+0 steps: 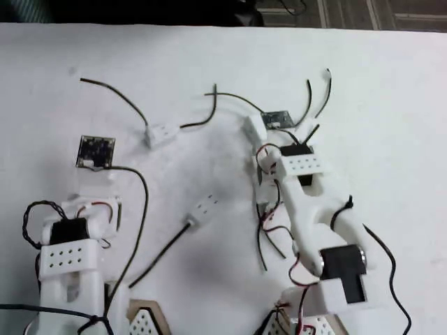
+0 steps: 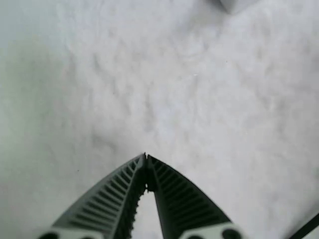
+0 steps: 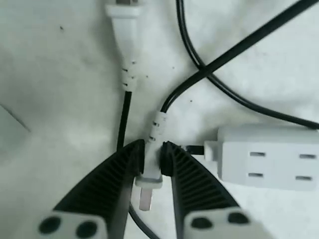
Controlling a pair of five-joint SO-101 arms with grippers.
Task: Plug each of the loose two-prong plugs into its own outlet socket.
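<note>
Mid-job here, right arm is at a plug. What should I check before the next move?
1. Hold of the right gripper on the plug: ok, fingers closed on its body.
2. Its prongs lined up with the outlet block: not ok, they point back toward the wrist and the block lies off to one side.
3. The block's slots free: ok, all four visible are empty.
4. The second plug seated: not ok, it lies loose on the table.
5. Path clear of black cords: cannot tell, two cross close to the held plug.
6. The left gripper out of the way: ok, shut, empty, over bare table.
</note>
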